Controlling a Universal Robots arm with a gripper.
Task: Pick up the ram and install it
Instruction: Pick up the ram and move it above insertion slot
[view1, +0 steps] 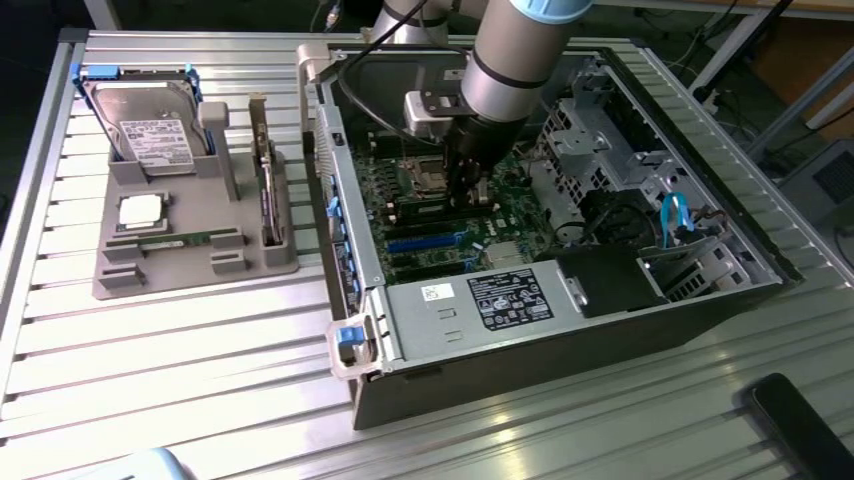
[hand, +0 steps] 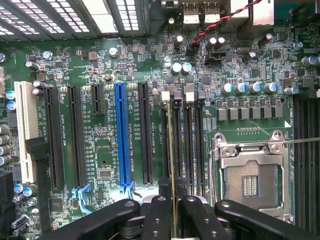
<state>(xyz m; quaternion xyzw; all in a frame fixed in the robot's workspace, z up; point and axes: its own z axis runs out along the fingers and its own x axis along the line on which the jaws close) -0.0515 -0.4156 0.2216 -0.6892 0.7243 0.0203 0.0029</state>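
Note:
My gripper (hand: 173, 212) is shut on the ram (hand: 171, 150), which the wrist view shows edge-on as a thin pale line between the black fingers (hand: 159, 220). The stick lies lengthwise along the row of black memory slots (hand: 187, 145) on the green motherboard (hand: 100, 65), next to the white-latched end slot. Whether it sits in a slot I cannot tell. In the exterior view the gripper (view1: 470, 195) reaches down into the open computer case (view1: 561, 330), over the board's middle. A second ram stick (view1: 178, 240) lies in the grey holder (view1: 134, 275) at the exterior view's left.
The open silver processor socket (hand: 250, 175) is beside the memory slots, and a blue expansion slot (hand: 121, 135) with black ones on the other side. The holder also carries a hard drive (view1: 150, 130), a square processor (view1: 140, 210) and an upright card (view1: 274, 195). Cables (view1: 674, 215) and the power supply (view1: 507, 300) crowd the case.

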